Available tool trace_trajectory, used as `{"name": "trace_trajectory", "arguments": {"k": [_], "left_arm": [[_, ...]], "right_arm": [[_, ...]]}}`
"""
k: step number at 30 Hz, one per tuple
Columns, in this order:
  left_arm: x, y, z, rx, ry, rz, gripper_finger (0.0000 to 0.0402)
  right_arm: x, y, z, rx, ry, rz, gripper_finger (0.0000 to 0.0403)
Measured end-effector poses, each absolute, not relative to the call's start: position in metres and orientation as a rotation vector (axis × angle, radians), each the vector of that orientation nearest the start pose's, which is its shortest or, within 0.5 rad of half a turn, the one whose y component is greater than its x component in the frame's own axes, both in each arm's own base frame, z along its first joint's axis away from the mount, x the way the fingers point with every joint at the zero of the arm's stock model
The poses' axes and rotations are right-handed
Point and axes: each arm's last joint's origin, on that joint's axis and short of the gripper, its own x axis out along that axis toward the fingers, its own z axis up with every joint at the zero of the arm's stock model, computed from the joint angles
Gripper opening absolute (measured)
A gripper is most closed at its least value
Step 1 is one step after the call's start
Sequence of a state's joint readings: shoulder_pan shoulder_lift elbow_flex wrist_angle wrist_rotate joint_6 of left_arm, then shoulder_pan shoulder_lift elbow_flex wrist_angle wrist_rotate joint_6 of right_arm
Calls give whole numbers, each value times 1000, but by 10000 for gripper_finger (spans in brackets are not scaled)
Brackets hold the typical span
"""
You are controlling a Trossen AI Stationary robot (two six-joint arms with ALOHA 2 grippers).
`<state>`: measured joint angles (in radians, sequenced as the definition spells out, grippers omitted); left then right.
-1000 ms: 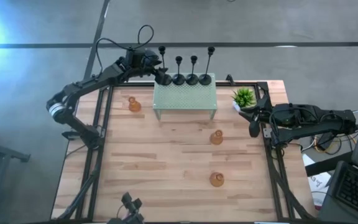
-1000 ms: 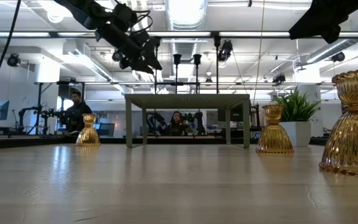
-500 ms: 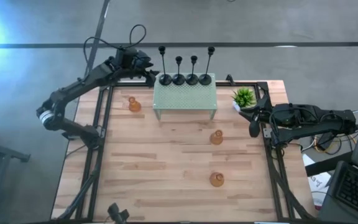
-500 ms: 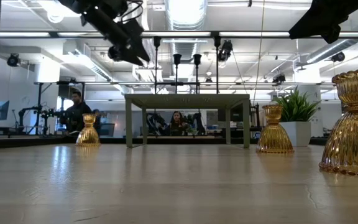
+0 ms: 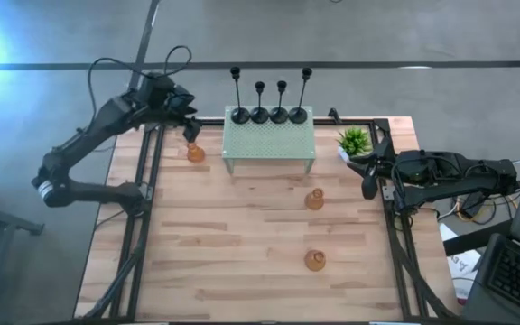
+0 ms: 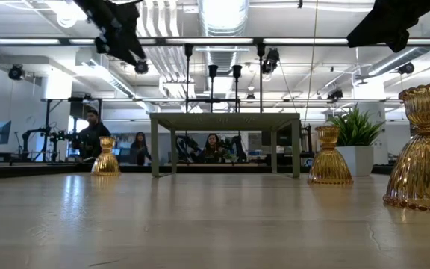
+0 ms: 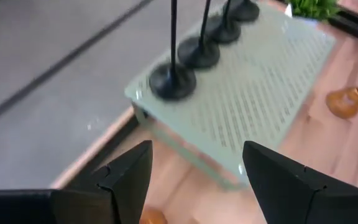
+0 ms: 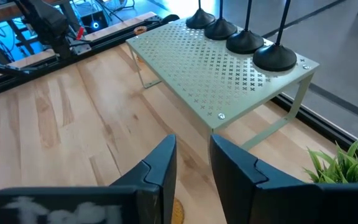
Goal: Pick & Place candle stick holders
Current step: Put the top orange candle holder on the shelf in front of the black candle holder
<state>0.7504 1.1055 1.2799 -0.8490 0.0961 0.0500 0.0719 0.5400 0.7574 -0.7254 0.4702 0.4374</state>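
Left tool [image 5: 188, 126] raised at the upper left of the high view, arm bent in a long elbow out past the bench [image 5: 242, 271] edge, fingers [image 7: 126, 177] spread wide and empty, hanging just above the amber holder [image 5: 194, 152] near the bench's upper-left corner. Same tool [image 6: 129, 56] at the top left of the low view, well above that amber holder [image 6: 106, 157]. Right tool [image 5: 368, 188] parked at the right edge of the bench in the high view, arm folded low beside the frame, fingers [image 8: 160, 168] parted only a narrow way with nothing between them. Four black stemmed holders [image 5: 269, 113] lined in a row along the far edge of the pale green perforated shelf [image 5: 269, 143], upper centre of the high view, bases touching or nearly so. Second amber holder [image 5: 314, 199] on the bare wood just below and right of the shelf; third amber holder [image 5: 314, 260] lower still, toward the lower centre. Small green potted plant [image 5: 354, 142] to the right of the shelf, close to the right tool. People [image 6: 92, 134] in the room beyond, seen in the low view. Laptop keyboard [image 5: 517, 271] at the lower right corner of the high view, off the bench.
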Motion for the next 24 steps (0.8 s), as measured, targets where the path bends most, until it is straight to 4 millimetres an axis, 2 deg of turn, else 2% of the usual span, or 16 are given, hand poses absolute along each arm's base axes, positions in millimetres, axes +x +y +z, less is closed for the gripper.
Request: {"name": "trace_trajectory", "arguments": {"k": [5,9,15,20,24], "left_arm": [[134,117,372,-344,696,619,254],[124,101,356,-471,725,637,254],[115,80,313,-658,772,710,254],[114,71,274,-715,811,834,254],[120,69,248,-720,746,906,254]], "right_arm": [[102,-6,305,286,398,-489,87],[102,-6,305,286,398,-489,79],[102,-6,305,286,398,-489,69],[102,-6,305,286,398,-489,71],[102,-6,305,286,397,-489,79]]}}
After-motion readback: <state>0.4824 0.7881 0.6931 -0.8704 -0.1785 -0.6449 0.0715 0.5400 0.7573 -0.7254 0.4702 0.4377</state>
